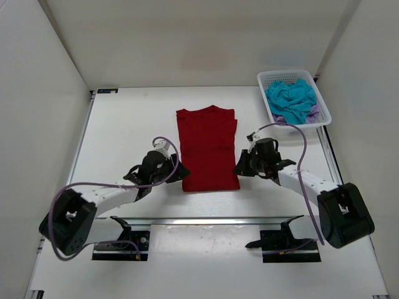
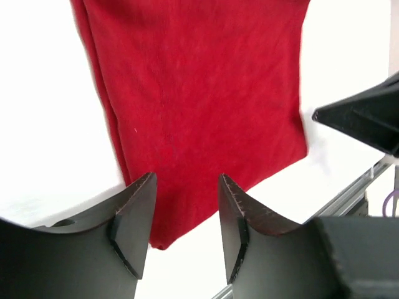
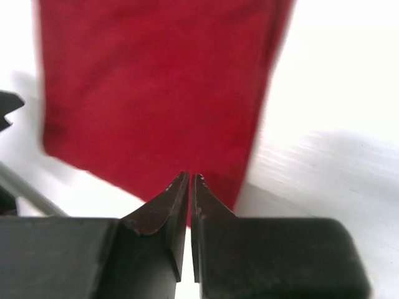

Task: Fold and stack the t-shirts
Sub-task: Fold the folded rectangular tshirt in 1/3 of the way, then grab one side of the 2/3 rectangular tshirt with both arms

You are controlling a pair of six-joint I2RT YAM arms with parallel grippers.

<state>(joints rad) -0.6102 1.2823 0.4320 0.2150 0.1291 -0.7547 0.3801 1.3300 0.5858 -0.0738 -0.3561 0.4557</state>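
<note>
Okay, red t-shirt [image 1: 207,149] lies flat in the middle of the table [image 1: 124,124], folded into a long narrow rectangle, collar end far from the arms, hem end near them. In the left wrist view the red cloth [image 2: 199,93] fills most of the frame, with a doubled edge along its left side; in the right wrist view the red cloth [image 3: 156,93] is blurry. We see the teal-blue t-shirt [image 1: 291,98] crumpled on top in the white basket [image 1: 267,80] at the far right corner of the table, with a bit of the lavender t-shirt [image 1: 315,113] poking out beneath it on the near right side. Left gripper [image 2: 186,179] sits just beside the red shirt's near left corner, released, its jaws half open over the hem corner, holding nothing. Right gripper [image 3: 189,177] sits at the near right corner, clenched, its jaws pressed together with only a sliver between them and the tips over the hem edge; we cannot tell whether they touch the cloth. From above, the left gripper [image 1: 176,169] and right gripper [image 1: 240,167] flank the hem end, one on each side. A metal rail [image 1: 206,220] runs across the table between the shirt and the arm bases.
</note>
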